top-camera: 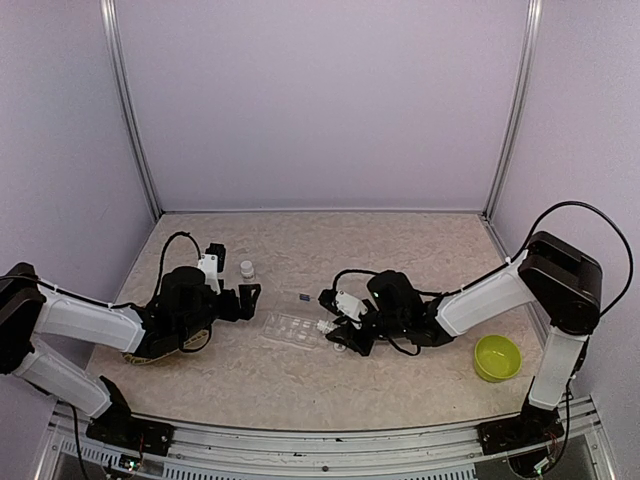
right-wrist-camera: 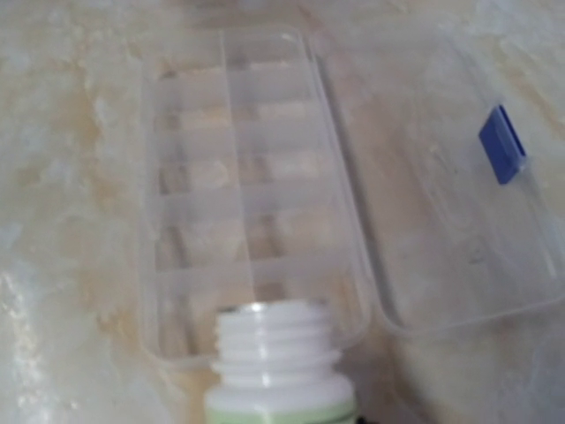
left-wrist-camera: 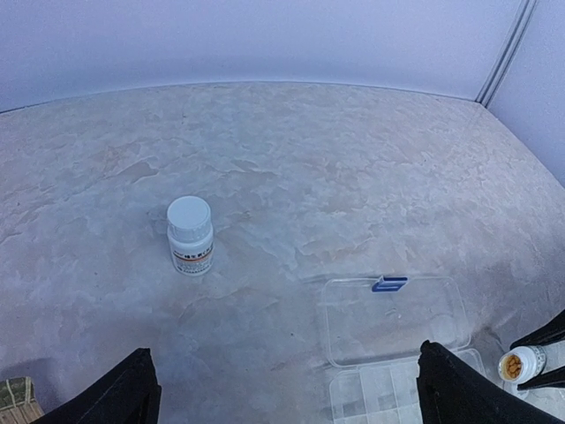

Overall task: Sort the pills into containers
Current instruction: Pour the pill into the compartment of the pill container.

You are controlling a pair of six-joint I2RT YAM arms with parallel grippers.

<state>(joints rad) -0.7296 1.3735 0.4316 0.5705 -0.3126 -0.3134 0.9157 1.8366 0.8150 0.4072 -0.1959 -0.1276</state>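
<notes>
At table centre: clear compartment box (top-camera: 290, 325), lid (right-wrist-camera: 441, 194) folded open toward 12 o'clock, cells see-through to the table (top-camera: 400, 260). At 3 o'clock, right gripper (top-camera: 333, 322) pinching uncapped white bottle (right-wrist-camera: 278, 362), orange pills (left-wrist-camera: 510, 367) inside, mouth over box edge. At 9 o'clock, left gripper (top-camera: 245, 295) spread wide.

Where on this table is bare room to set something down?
Free: the wide far strip between the capped bottle and the back wall, and the near edge left of the green bowl. Crowded: around the clear box.
</notes>
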